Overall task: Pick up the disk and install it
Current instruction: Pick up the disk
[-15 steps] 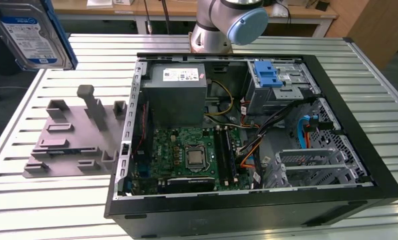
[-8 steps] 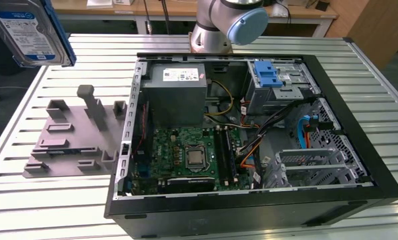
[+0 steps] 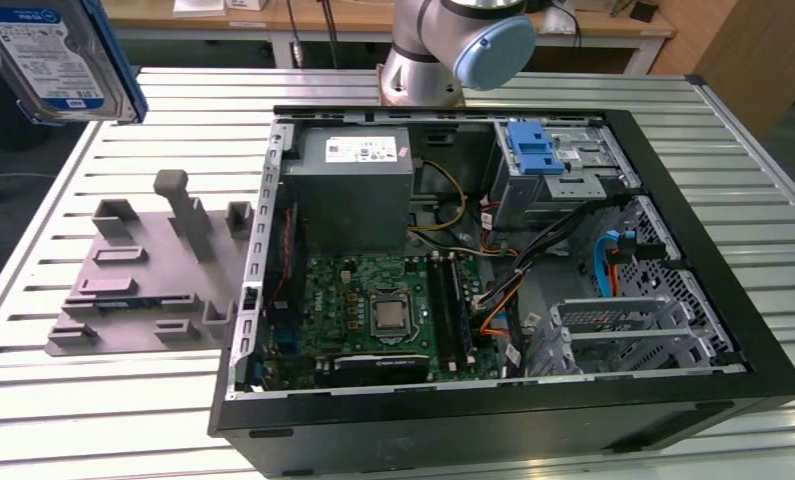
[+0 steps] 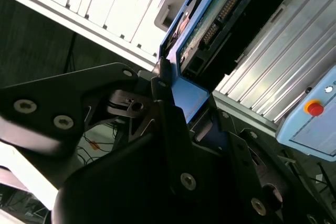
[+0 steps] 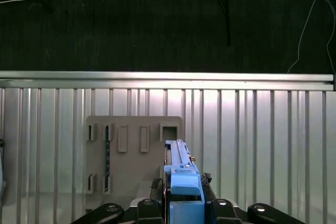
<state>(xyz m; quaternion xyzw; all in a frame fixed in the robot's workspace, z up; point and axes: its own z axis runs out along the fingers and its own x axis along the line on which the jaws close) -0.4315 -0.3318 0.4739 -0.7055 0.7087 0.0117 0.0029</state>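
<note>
The disk [image 3: 50,55], a silver hard drive with a white-and-blue label in a blue carrier bracket, hangs high in the air at the exterior view's upper left, over the table's edge. In the first wrist view the disk [image 5: 181,174] stands edge-on, with my gripper [image 5: 184,205] shut on the carrier's blue end. The second wrist view shows its circuit-board side [image 4: 220,14], and the black fingers [image 4: 163,85] of my gripper [image 4: 178,103] clamp the blue frame. A grey holder [image 5: 134,156] lies on the table below the disk.
The open computer case [image 3: 717,395] lies on the slatted table [image 3: 104,410], with a grey power supply [image 3: 350,180], a motherboard [image 3: 384,310] and a drive cage with a blue latch [image 3: 544,150]. The grey holder [image 3: 144,270] sits beside the case. A control box with a red button [image 4: 314,108] lies nearby.
</note>
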